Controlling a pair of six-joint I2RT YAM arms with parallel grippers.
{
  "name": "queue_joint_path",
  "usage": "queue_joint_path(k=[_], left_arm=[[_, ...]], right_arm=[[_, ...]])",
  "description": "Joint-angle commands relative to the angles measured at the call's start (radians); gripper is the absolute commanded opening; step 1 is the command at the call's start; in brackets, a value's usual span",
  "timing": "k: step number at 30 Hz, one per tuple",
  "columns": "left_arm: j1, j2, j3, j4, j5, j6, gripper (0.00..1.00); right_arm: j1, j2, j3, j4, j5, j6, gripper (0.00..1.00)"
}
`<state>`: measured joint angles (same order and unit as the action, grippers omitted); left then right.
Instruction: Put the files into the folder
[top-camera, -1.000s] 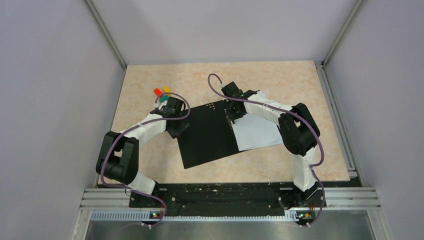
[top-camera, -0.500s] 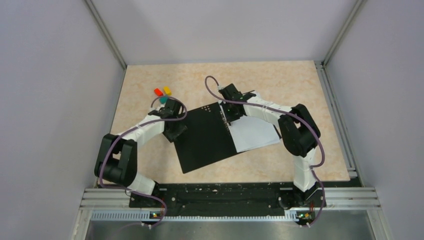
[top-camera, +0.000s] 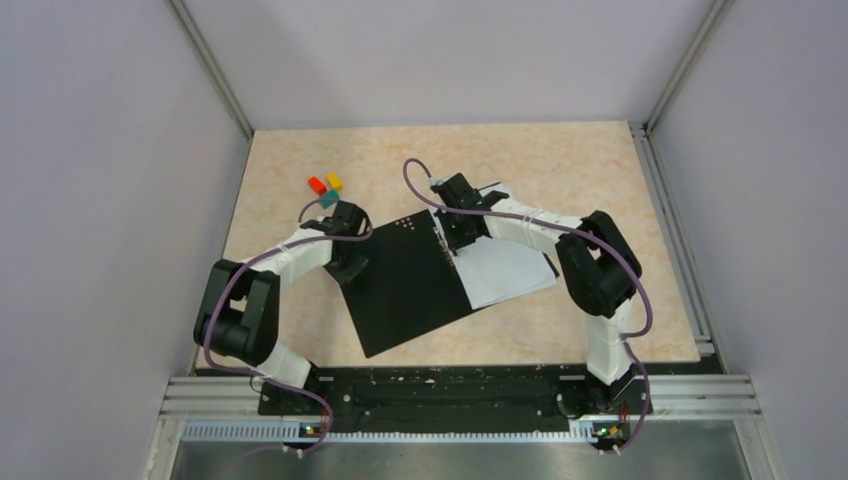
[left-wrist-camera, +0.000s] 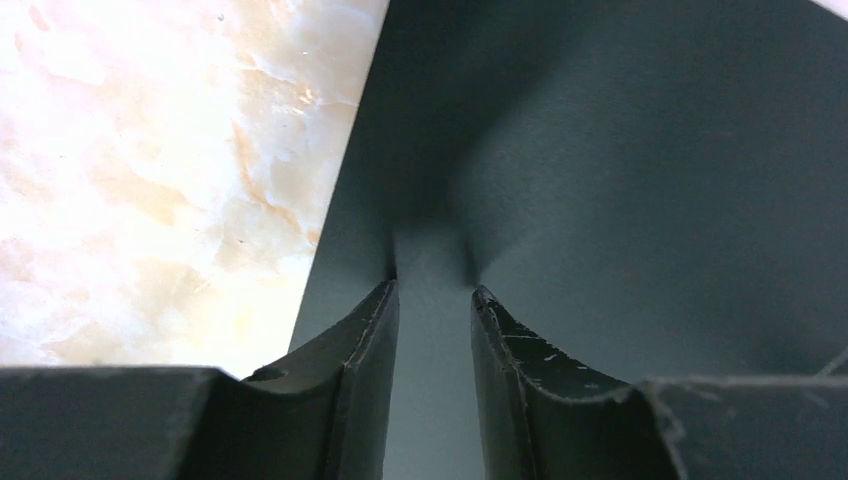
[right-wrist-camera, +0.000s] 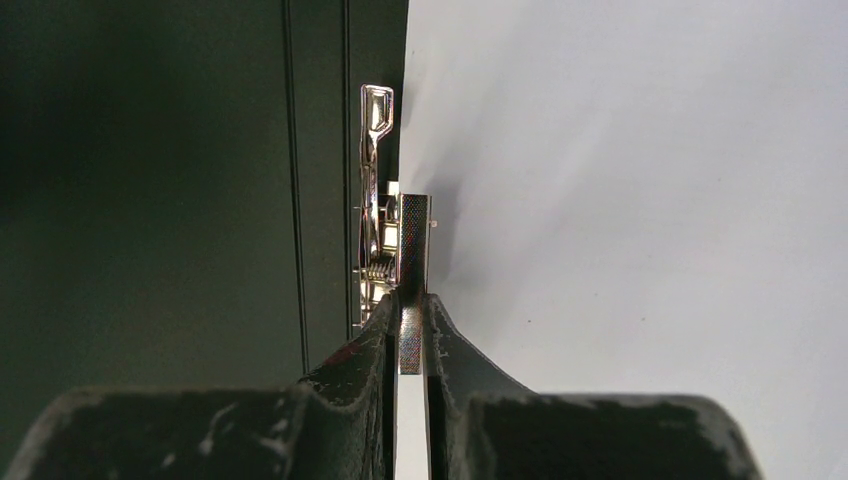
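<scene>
Mid tabletop, slightly nearer the near edge: folder lies open and skewed, black inside up. Files lie flat on its R half, white, w/ one long edge run up against the spine. (From above I cannot tell one sheet from two.)

R gripper: near the middle of the spine, clenched on a thin metal tab of the spine clip. Sheet edge sits just beside the clip. Whether it is under the clamp bar, cannot tell.
Judgement: the pinch is there to work the clip open or shut over the sheet edge, so this looks like the fastening step. Sheets are already where they belong.

L gripper: over the L cover, near its outer edge. Jaws stand apart w/ nothing between them. Tip shadows meet the tips, so contact w/ the cover is likely, not certain.
Judgement: placed as a hold-down, so the thin cover does not slide or swing while the R arm pulls at the clip.

Coloured blocks: toward the far-L corner, apart from the folder. Not part of the job, as far as I can judge.

Risk (judgement): an off-axis pull at the tab could pivot the folder about the L tips. Loose sheets may then creep off the spine before the clip bites.
</scene>
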<state>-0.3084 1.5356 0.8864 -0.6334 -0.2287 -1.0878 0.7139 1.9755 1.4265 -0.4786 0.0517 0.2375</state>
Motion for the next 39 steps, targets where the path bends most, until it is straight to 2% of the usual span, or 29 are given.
queue_joint_path(k=[1,3,6,9,12,18,23,29,39], left_arm=[[0.003,0.039,0.000,-0.036,-0.050,-0.041,0.38],[0.003,0.054,0.002,-0.042,-0.059,-0.041,0.37],[0.003,0.068,0.005,-0.050,-0.070,-0.037,0.38],[0.003,0.076,0.006,-0.055,-0.080,-0.032,0.37],[0.003,0.078,0.009,-0.055,-0.085,-0.021,0.38],[0.003,0.081,0.016,-0.046,-0.088,0.018,0.38],[0.005,0.089,0.024,-0.043,-0.086,0.046,0.38],[0.012,0.090,0.026,-0.043,-0.087,0.058,0.38],[0.017,0.101,0.028,-0.036,-0.079,0.062,0.38]], right_arm=[[0.025,-0.036,-0.017,-0.048,0.025,-0.001,0.16],[0.023,-0.054,-0.008,-0.043,0.058,0.011,0.36],[0.006,-0.081,0.019,-0.039,0.054,0.026,0.59],[-0.030,-0.116,0.034,-0.019,0.040,0.050,0.71],[-0.122,-0.137,0.032,0.021,0.054,0.079,0.78],[-0.372,-0.097,-0.019,0.241,-0.060,0.150,0.87],[-0.491,-0.013,0.010,0.351,-0.133,0.192,0.90],[-0.521,0.106,0.108,0.331,-0.164,0.208,0.91],[-0.502,0.160,0.079,0.340,-0.212,0.254,0.92]])
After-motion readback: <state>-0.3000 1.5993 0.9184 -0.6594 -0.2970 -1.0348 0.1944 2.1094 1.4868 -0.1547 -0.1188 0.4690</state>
